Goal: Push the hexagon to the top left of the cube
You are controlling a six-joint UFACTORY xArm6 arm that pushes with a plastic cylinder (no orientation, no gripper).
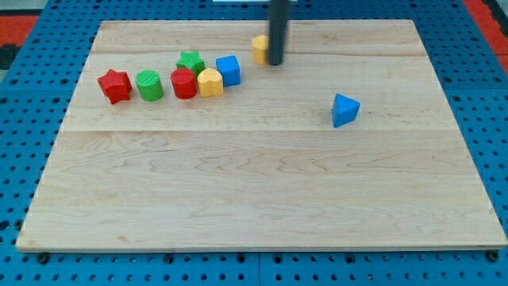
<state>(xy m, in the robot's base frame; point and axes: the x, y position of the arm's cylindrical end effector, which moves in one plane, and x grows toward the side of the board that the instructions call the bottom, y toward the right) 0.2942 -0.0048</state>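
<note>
1. Where the wooden surface (262, 199) nears the view's top edge, my tip (275, 63) stands on the boards, the dark rod rising straight up out of the picture.
2. No claw is fitted to this arm, so there is nothing to report as open or closed; the rod simply ends in the tip.
3. Just to the view's left of the tip, touching or very nearly touching the rod, sits the yellow hexagon (259, 48). Its right side is hidden behind the rod, so its outline is only partly readable.
4. The blue cube (228, 70) lies to the view's lower left of that yellow hexagon, close to it but apart, with bare wood between them.
5. The hexagon therefore sits to the upper right of the cube as the view shows it.
6. A tight cluster runs leftward from the cube: a yellow block (209, 82) with a rounded top is just beside the cube, and a red cylinder (183, 83) touches that yellow block.
7. A green star (190, 62) sits just above the red cylinder, towards the view's top.
8. Further left come a green cylinder (149, 85) and then a red star (114, 85), each with a slight gap from its neighbour.
9. A blue triangular block (344, 110) lies alone, well apart on the view's right.
</note>
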